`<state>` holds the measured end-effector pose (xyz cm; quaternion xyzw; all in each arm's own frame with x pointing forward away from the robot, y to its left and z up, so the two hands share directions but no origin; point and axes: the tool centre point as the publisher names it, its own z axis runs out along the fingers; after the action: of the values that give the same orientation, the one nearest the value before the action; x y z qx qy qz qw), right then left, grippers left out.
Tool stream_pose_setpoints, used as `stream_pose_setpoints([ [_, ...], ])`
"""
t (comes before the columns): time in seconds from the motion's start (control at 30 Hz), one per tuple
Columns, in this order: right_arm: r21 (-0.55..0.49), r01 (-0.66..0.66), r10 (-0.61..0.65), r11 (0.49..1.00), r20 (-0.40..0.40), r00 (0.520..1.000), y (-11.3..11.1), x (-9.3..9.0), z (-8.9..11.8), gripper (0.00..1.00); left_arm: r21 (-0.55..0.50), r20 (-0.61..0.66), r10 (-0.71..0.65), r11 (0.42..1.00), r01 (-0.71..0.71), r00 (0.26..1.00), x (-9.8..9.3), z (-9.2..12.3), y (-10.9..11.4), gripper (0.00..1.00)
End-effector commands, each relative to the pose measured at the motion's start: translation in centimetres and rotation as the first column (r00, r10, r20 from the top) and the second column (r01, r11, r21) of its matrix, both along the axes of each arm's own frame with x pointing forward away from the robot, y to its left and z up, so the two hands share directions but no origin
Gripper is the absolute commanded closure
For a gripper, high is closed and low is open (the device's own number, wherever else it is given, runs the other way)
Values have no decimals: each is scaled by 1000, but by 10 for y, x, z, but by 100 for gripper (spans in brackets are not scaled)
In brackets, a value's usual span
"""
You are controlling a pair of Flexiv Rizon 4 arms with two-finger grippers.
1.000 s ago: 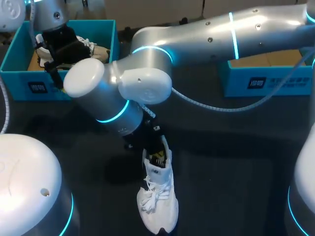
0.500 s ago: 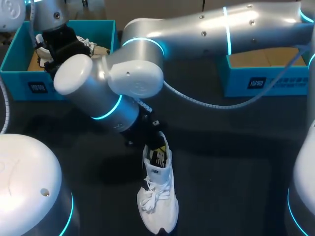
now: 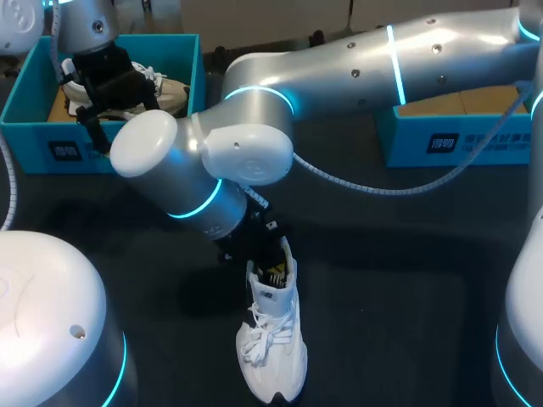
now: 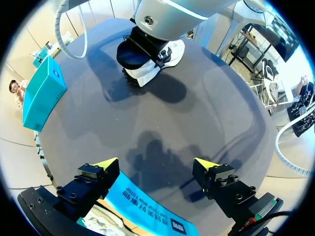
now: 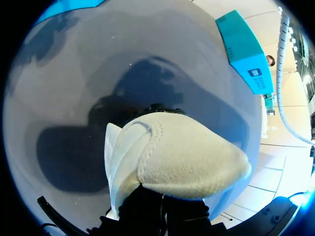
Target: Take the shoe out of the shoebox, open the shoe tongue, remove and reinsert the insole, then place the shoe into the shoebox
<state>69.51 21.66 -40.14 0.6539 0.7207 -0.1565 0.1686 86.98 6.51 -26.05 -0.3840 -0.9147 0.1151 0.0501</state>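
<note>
A white shoe [image 3: 273, 343] stands on the dark table, toe toward the near edge, laces up. My right gripper [image 3: 272, 272] reaches in from the right and is shut, its yellow tips down inside the shoe's opening behind the tongue. In the right wrist view the shoe's white heel [image 5: 182, 157] fills the space ahead and hides the fingers. My left gripper [image 4: 156, 167] hangs open and holds nothing over the teal shoebox [image 3: 30, 89] at the back left. That box's wall [image 4: 147, 209] lies under the fingers. A second shoe [image 3: 161, 85] lies in that box.
Another teal box [image 3: 462, 136] stands at the back right, seen side-on as a teal box [image 4: 43, 93] past the shoe in the left wrist view. My right arm's big elbow [image 3: 204, 161] hangs over the table's middle.
My right arm's elbow swung up and left, then came back down; the gripper stayed in the shoe, which barely shifted. The left arm kept still.
</note>
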Motion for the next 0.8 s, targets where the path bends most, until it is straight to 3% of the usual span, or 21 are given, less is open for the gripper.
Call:
stream_pose_setpoints([
  [0.03,84,139,-146,987,82,986,-2,-5,-7,100,2,1,0,1000,0,1000,-1,0,0,0],
  [0.47,124,85,-98,989,106,990,-5,-8,46,100,2,1,0,1000,0,1000,-1,0,0,0],
  [0.6,189,76,-99,979,116,988,-8,-5,47,100,2,1,0,1000,0,1000,-1,0,0,0],
  [0.8,273,59,-93,960,114,989,-9,-1,32,100,2,1,0,1000,0,1000,-1,0,0,0],
])
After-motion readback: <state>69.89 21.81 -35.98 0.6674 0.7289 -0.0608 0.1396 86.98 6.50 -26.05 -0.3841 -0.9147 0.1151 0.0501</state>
